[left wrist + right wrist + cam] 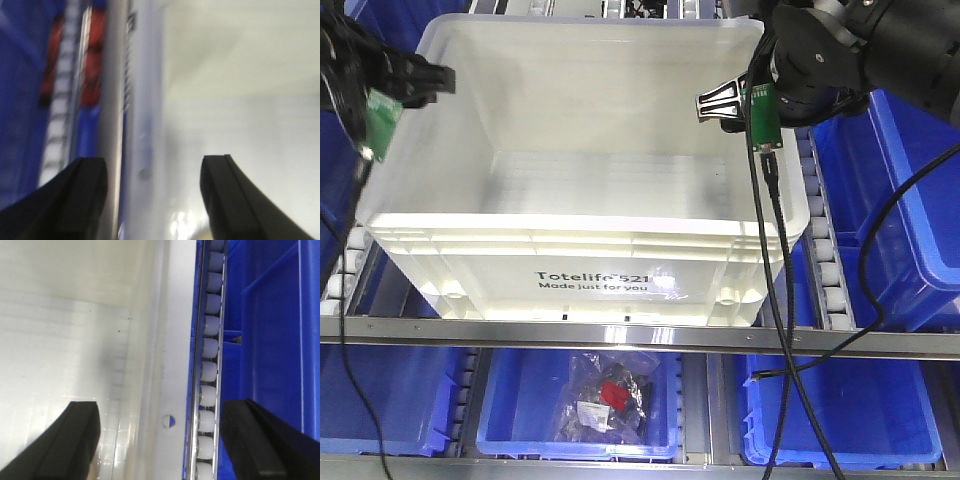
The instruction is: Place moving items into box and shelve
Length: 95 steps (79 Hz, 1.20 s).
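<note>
While the box sits on the shelf rollers between them, left tool and right tool gape wide astride its side rims, gripping nothing; no items visible inside, so shelving seems to remain.

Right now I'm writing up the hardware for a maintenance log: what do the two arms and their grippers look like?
Both arms are matte black. The right gripper has black fingers with pale ribbed pads, a green circuit board at the wrist, and black cables hanging from it. The left gripper is black too, with its own green board and a thin black cable. Both wrist views show wide black fingers.
</note>
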Motion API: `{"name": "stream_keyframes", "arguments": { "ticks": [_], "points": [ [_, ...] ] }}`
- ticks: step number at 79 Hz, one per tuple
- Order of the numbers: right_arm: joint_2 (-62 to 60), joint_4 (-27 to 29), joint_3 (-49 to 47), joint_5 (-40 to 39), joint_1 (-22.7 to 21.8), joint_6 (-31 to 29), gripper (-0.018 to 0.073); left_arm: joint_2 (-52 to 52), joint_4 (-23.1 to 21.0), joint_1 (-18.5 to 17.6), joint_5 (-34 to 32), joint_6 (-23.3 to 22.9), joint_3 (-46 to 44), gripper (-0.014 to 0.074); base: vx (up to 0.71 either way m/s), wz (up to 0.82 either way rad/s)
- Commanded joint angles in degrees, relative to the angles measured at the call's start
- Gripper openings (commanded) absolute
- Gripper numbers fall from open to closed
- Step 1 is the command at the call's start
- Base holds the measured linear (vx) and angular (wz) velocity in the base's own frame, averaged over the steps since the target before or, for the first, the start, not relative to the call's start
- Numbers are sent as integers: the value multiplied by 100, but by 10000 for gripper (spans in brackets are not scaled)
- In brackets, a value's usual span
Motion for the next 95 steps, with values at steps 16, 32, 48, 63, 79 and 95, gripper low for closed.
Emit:
{"name": "stream_keyframes", "arguments": {
  "ticks": [16, 32, 48, 63, 79, 95],
  "points": [
    [-273, -293, -161, -163, -33, -39, 557, -1602, 166, -38, -2446, 287, 1198, 408, 0, 0],
    [-273, -293, -161, -163, -33, -39, 557, -2974, -203, -18, -3060, 1121, 2362, 221, 0, 0],
    [-273, -293, -161, -163, -33, -39, 557, -4445, -523, 291, -4732, 2291, 4236, -9, 0, 0],
    [-273, -293, -161, -163, -33, -39, 557, -5654, -1217, 757, -5390, 2355, 5551, -9, 0, 0],
    [-273, -293, -161, -163, -33, -39, 557, -6605, -1334, 1081, -5298, 2242, 6511, -8, 0, 0],
    [-273, -294, -161, -160, -33, -39, 557, -7640, -1334, 1183, -4161, 2074, 7139, -8, 0, 0]
  ]
}}
